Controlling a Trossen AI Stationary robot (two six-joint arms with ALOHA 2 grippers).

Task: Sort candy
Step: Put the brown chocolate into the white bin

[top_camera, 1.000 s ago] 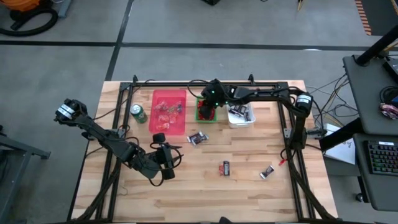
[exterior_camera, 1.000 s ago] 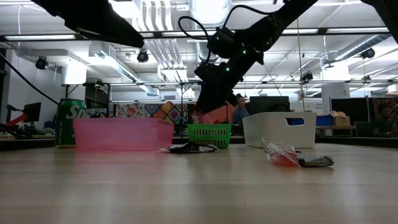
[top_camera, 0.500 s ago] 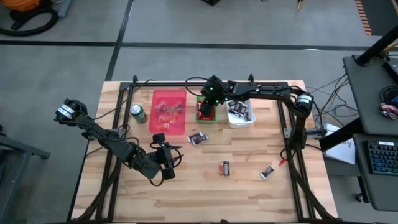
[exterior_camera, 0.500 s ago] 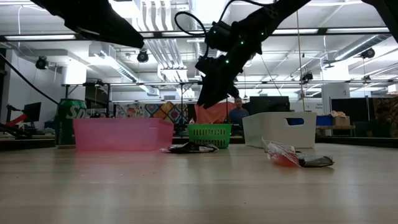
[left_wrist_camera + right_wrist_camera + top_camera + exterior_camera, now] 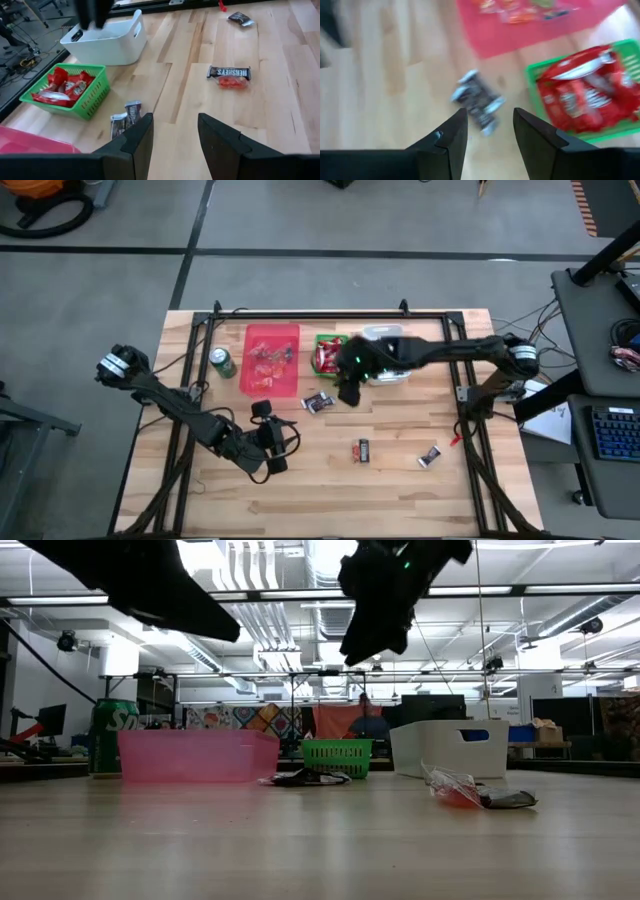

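The right gripper (image 5: 350, 392), jaws spread and empty, has lifted off the green basket (image 5: 328, 352) it stood over a second ago and swung toward six o'clock, now hanging just at three o'clock of the dark-wrapped candy (image 5: 317, 402) lying loose on the table (image 5: 400, 470). That suggests a red sweet was just dropped in and this piece is next. The left gripper (image 5: 281, 448), also spread and empty, waits near seven o'clock.

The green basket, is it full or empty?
Nearly full: the green basket holds a pile of red-wrapped candy reaching about its rim.
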